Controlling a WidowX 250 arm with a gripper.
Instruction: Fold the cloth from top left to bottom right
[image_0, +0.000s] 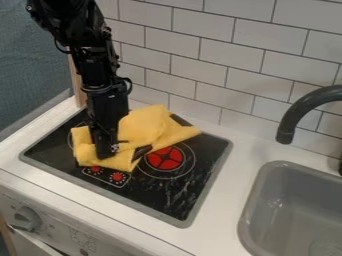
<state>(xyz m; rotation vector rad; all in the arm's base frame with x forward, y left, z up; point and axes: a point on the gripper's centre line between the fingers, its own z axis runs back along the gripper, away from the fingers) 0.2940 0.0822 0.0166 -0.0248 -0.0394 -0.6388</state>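
Note:
The black gripper (110, 149) hangs down from the upper left and stands low over the left part of the stove top, at the yellow cloth. The cloth (143, 125) lies bunched and wrinkled on the back left of the black stove top, around and behind the gripper. Its right corner points toward the tiled wall side, and its lower edge lies just above the small red control marks. The gripper and lower arm hide part of the cloth.
The black stove top (177, 192) shows a red burner mark (165, 158) right of the cloth. A grey sink (294, 210) and dark faucet (307, 107) stand at the right. White tiles (204, 60) rise behind the counter; a knob (27, 219) is at the front left.

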